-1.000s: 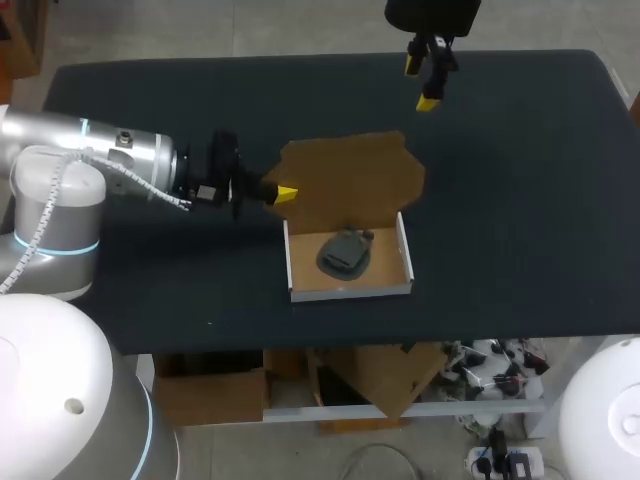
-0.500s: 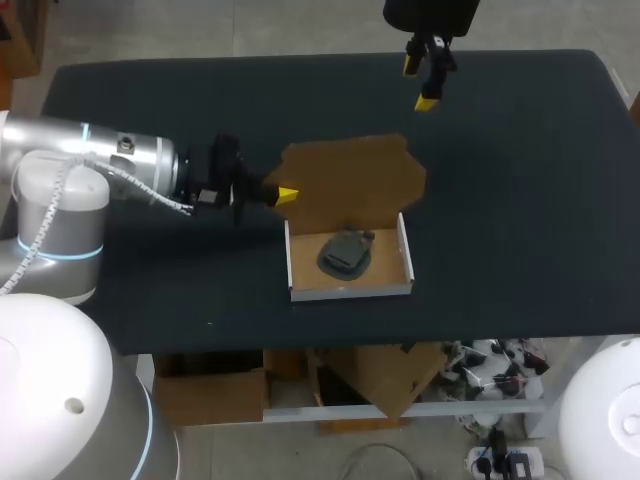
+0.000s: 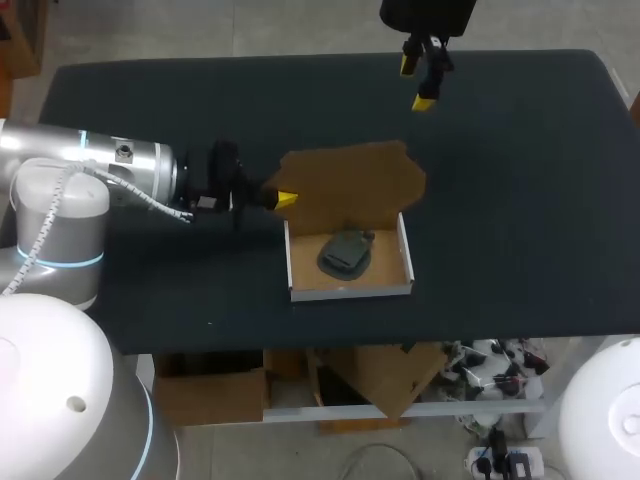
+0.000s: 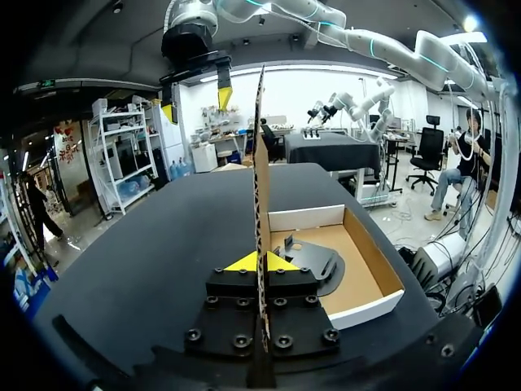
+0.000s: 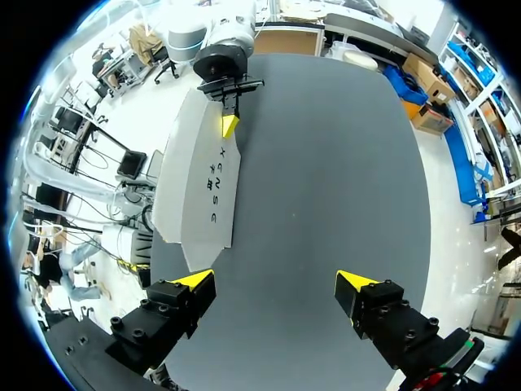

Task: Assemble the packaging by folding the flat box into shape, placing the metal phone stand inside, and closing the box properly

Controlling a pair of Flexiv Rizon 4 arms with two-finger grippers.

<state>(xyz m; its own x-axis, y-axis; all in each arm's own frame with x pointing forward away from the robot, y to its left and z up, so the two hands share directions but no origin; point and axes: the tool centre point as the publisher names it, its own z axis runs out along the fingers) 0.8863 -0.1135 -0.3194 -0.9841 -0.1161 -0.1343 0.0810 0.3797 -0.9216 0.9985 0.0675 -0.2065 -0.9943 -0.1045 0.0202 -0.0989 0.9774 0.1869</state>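
Observation:
The box tray point(image 3: 349, 286) has white walls and a brown floor, and the dark metal phone stand point(image 3: 345, 252) lies inside it. Its brown lid flap point(image 3: 350, 180) stands raised behind the tray. My left gripper point(image 3: 284, 199) is shut on the lid's left edge. In the left wrist view the lid point(image 4: 261, 155) shows edge-on, pinched in the left gripper point(image 4: 260, 262), with the tray point(image 4: 369, 267) and stand point(image 4: 316, 259) beside it. My right gripper point(image 3: 421, 78) hangs open over the table's far side. From the right gripper point(image 5: 275, 283), the lid's white outer face point(image 5: 203, 183) is ahead.
The dark table point(image 3: 520, 200) stretches wide to the right of the box and behind it. Nothing else lies on it. The left arm point(image 3: 120, 180) comes in low across the table's left side.
The lid has tipped slightly more upright as the left gripper drew back a little. The right gripper has shifted slightly left.

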